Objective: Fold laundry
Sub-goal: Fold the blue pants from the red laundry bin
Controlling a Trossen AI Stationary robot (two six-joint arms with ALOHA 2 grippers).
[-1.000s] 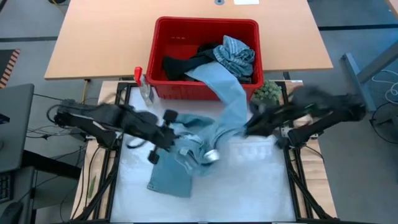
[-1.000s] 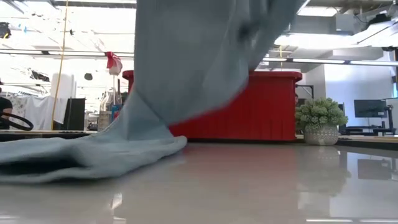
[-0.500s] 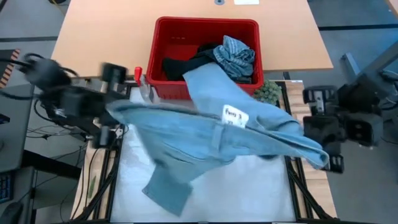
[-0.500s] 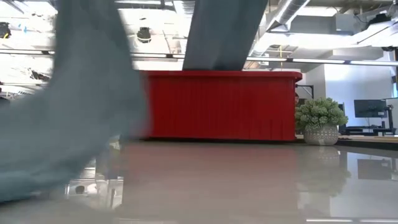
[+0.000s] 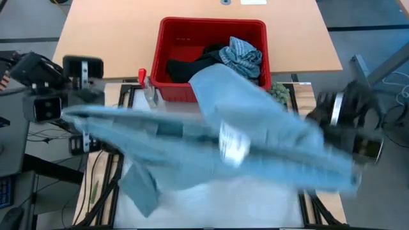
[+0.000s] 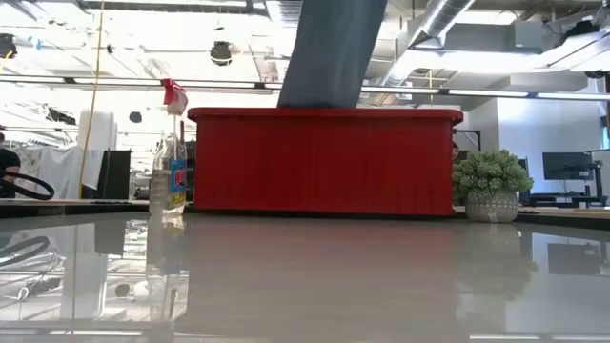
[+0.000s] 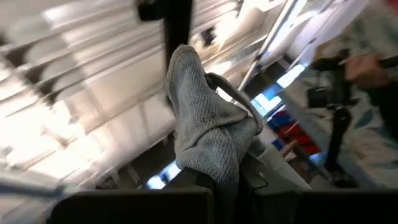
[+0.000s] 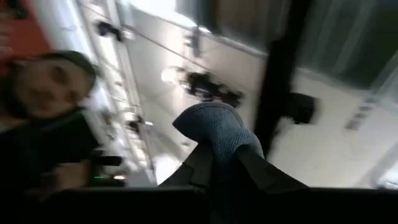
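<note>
A light blue garment (image 5: 211,137) with a white tag (image 5: 230,142) is stretched wide above the table between both grippers. My left gripper (image 5: 69,118) is shut on its left end and my right gripper (image 5: 350,167) on its right end. One part of the garment (image 6: 334,52) runs up from the red basket (image 5: 167,38). Another part (image 5: 142,191) hangs down at the near left. Striped grey-blue cloth (image 5: 241,54) and black cloth (image 5: 185,66) lie in the basket. My left gripper (image 7: 227,182) pinches a bunched fold of the light blue garment (image 7: 208,134) between its two fingers; the bunch sticks out past the fingertips. The cloth is lifted clear of the table and drawn out toward the other arm. My right gripper (image 8: 224,169) pinches another bunched fold of the same garment (image 8: 217,132) between its two fingers, with a rounded lump past the fingertips. The cloth is held up off the table and stretched toward the left arm.
A spray bottle (image 6: 170,181) stands by the basket's left near corner and a small green potted plant (image 6: 491,183) by its right near corner. The basket sits at the table's far edge (image 5: 192,92). A person (image 8: 46,99) shows in the room beyond.
Both grippers have risen from the table's middle and swung apart, the left toward the left edge, the right toward the right edge. The light blue garment, heaped on the table a second ago, is lifted clear and spread wide between them, one part staying in the basket.
</note>
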